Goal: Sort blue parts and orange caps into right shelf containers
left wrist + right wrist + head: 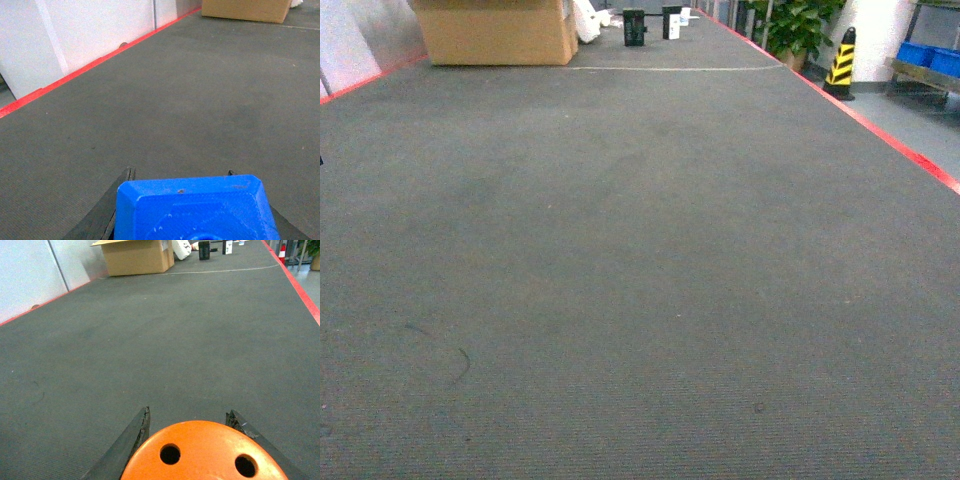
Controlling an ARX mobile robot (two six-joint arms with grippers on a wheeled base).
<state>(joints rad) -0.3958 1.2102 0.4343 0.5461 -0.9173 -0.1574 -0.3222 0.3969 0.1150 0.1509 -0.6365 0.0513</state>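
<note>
Between the left pincer's [192, 210] black fingers sits a bright blue part [195, 210]; the right pincer [192, 450] grips an orange cap [205, 452] with dark round holes. Beyond both: dark grey carpet [620, 250] edged red, a tan cardboard box [500, 32], a yellow-and-black striped cone [841, 62], blue crates [930, 58]

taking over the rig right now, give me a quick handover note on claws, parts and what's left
Left claw: shut on a blue part, carried above the grey carpet.
Right claw: shut on an orange cap, holed top facing the camera.
Blue crates sit on a shelf far ahead on the right, past the yellow-and-black cone. A cardboard box stands far ahead on the left.
Done: both pieces picked up.
Left: drive to the shelf and drop each piece into a crate.
</note>
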